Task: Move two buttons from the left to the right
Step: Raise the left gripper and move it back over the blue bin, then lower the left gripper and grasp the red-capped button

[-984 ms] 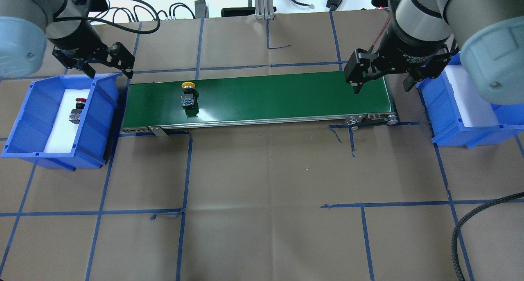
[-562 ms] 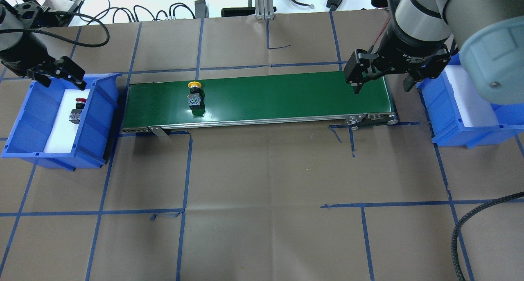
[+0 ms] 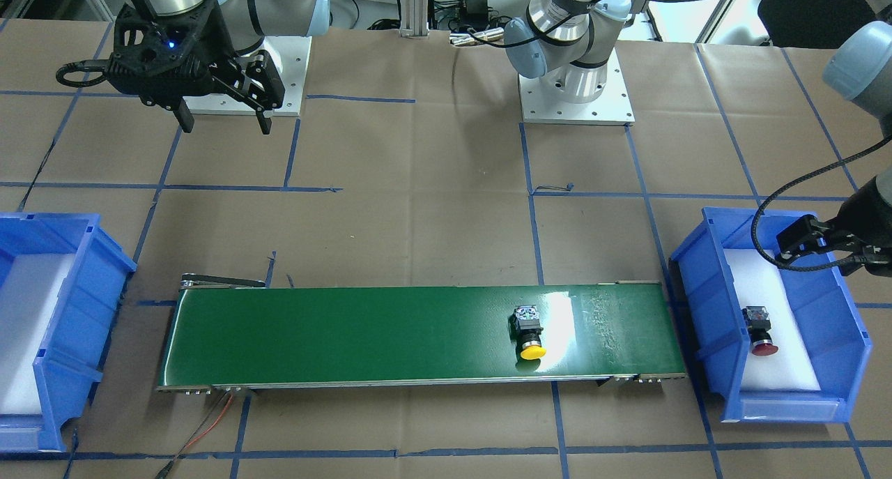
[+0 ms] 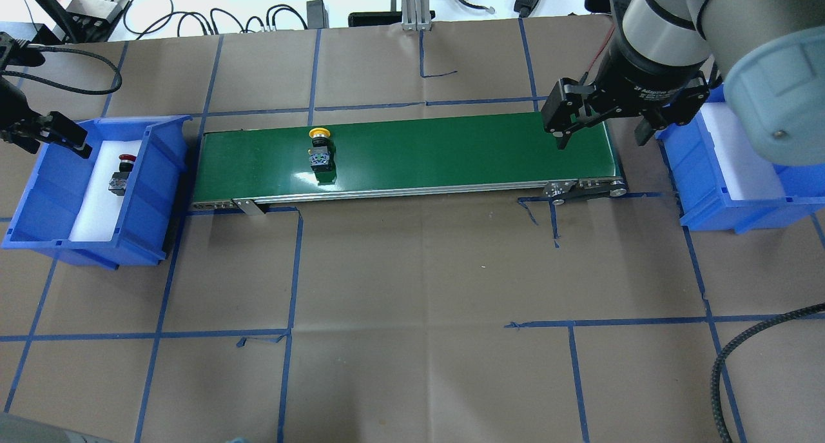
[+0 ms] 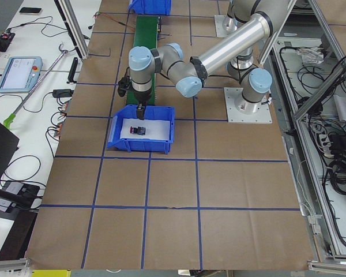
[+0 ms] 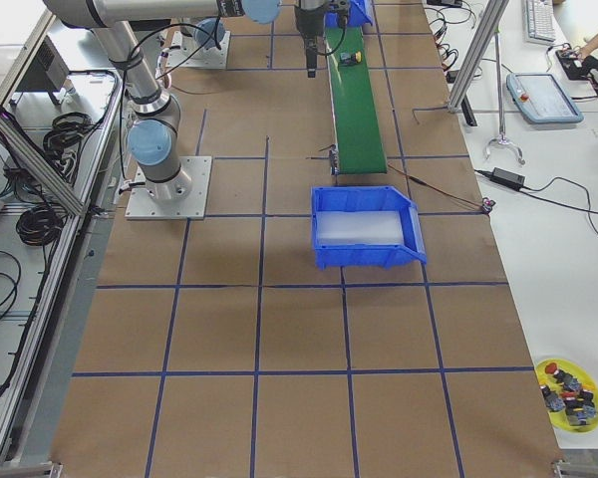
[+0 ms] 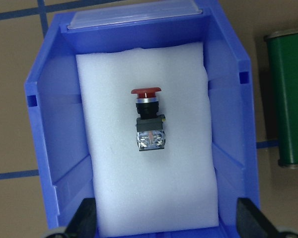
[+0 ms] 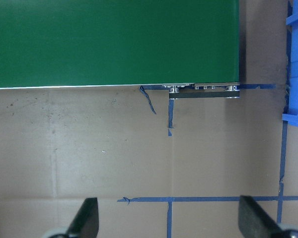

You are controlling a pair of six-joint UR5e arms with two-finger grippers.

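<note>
Bin [image 4: 161,172] on the far left first: blue, with a white foam pad [image 4: 97,201] inside. The red button [image 4: 121,172] lies on its side on that pad, cap pointing to 12 o'clock in the overhead view. Left gripper [image 4: 53,143] hangs over the bin, a little to the 6 o'clock side of the red button and not touching it. Its fingers are spread wide with nothing held; the wrist cam shows both tips far apart and the button sitting between them further up the frame.

Next over, the green conveyor belt [image 4: 451,153]. The yellow button [image 4: 320,151] lies on its side in the belt's 9 o'clock half, cap toward 12 o'clock.

Right gripper [image 4: 602,137] hovers over the bare table on the 6 o'clock side of the belt's 3 o'clock end, well apart from the yellow button, fingers wide apart and empty. Just past it at 3 o'clock is the second blue bin [image 4: 741,212], also lined with white foam.
</note>
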